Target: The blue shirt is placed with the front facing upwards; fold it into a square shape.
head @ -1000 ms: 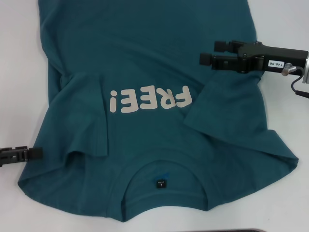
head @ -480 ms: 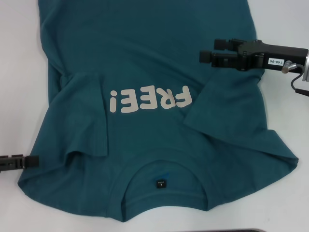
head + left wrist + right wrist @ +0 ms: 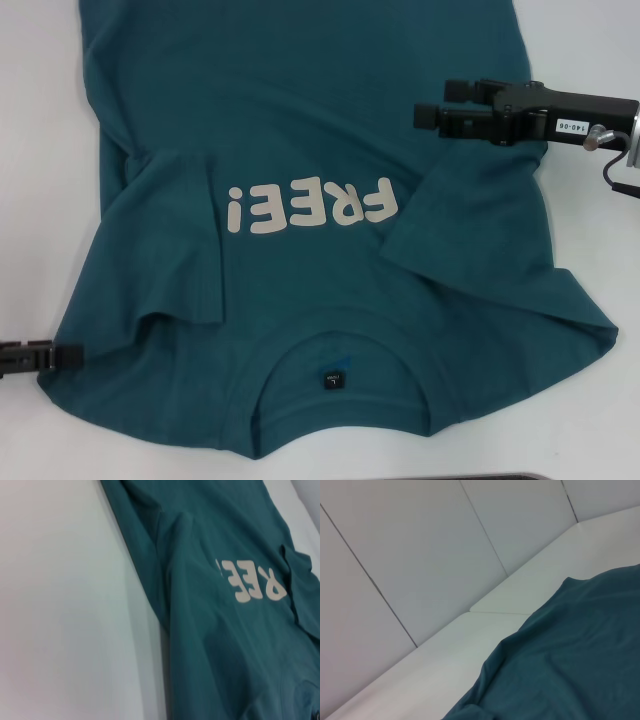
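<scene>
The blue shirt (image 3: 300, 120) lies front up on the white table (image 3: 40, 150), its collar (image 3: 340, 410) and black neck label (image 3: 333, 380) nearest me. The white "FREE!" lettering (image 3: 312, 207) reads upside down. Both sleeves are folded inward: one (image 3: 175, 240) on the left, one (image 3: 460, 230) on the right. My right gripper (image 3: 432, 103) hovers open over the shirt's right side, holding nothing. At the shirt's left shoulder edge, my left gripper (image 3: 78, 354) is low beside the cloth. The left wrist view shows the shirt (image 3: 225, 645) and its lettering (image 3: 252, 582); the right wrist view shows the shirt (image 3: 570, 660).
Bare white table shows to the left (image 3: 65, 630) and right (image 3: 600, 250) of the shirt. Pale wall panels (image 3: 420, 555) rise behind the table's far edge. A dark strip (image 3: 490, 477) sits at the near edge.
My left gripper has slid along the shirt's left edge toward me, from beside the folded sleeve to the shoulder. My right gripper held still. The shirt has not moved.
</scene>
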Controlling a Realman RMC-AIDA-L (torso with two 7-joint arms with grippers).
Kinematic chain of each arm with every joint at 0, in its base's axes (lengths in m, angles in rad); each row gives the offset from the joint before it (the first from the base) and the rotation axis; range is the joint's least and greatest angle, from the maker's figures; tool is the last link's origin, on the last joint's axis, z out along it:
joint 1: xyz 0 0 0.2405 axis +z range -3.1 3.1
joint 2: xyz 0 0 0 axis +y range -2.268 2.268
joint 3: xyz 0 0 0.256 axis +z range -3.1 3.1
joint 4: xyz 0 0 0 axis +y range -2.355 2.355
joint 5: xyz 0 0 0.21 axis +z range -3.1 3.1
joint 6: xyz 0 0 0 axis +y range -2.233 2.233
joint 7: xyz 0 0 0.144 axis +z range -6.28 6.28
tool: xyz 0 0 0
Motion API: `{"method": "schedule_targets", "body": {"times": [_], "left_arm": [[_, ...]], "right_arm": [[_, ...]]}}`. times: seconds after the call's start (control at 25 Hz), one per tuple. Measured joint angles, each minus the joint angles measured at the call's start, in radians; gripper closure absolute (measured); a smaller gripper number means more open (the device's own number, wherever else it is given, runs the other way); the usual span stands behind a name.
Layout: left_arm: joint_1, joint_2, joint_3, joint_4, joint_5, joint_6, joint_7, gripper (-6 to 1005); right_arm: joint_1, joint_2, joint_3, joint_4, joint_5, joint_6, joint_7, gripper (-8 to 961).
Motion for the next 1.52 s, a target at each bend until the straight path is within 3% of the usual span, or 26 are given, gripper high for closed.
{"method": "schedule_targets", "body": {"times": [0.84, 1.2, 1.52], "left_arm": [[-0.009, -0.004, -0.004, -0.009, 0.032, 0.058, 0.0, 208], [-0.051, -0.007, -0.005, -0.009, 0.03, 0.128, 0.0, 211], [-0.051, -0.005, -0.006, -0.007, 0.05, 0.088, -0.005, 214]], "right_arm": [[0.002, 0.001, 0.002, 0.0, 0.0, -0.005, 0.0, 15], [0.002, 0.001, 0.002, 0.0, 0.0, -0.002, 0.0, 14], [0.008, -0.003, 0.002, 0.0, 0.0, 0.004, 0.0, 14]]}}
